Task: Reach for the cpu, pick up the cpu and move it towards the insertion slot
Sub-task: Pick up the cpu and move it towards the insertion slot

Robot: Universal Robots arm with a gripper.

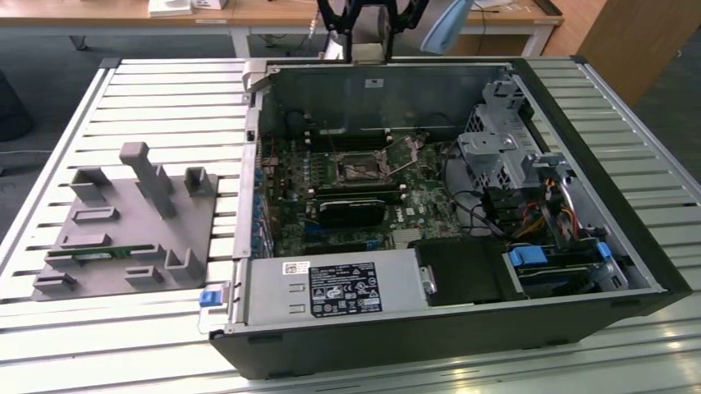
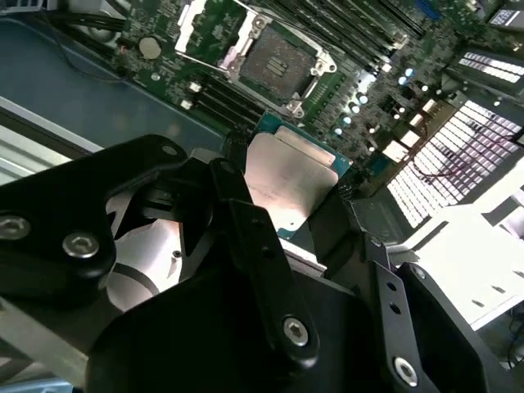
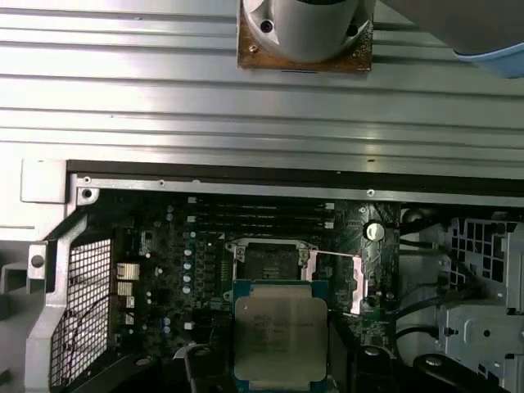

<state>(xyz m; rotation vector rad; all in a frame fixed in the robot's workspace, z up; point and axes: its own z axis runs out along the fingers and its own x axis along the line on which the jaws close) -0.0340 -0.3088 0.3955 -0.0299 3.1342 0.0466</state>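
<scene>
Slatted desk (image 1: 164,98) is carrying the open case; hand (image 2: 282,205) is grasping the cpu (image 3: 281,340), hovering at 6 o'clock of the insertion slot (image 3: 270,260); tilting risks bent pins.

Open computer case (image 1: 613,271) beside grey fixture tray (image 1: 121,238).

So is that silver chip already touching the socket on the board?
Apart. In the second wrist view the cpu, held in the gripper, hangs short of the insertion slot, green board showing between them.

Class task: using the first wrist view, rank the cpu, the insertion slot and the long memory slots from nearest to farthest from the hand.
1. The cpu, held in the hand.
2. The insertion slot, just beyond the cpu.
3. The memory slots, beyond the socket, nearer the case wall.
</scene>
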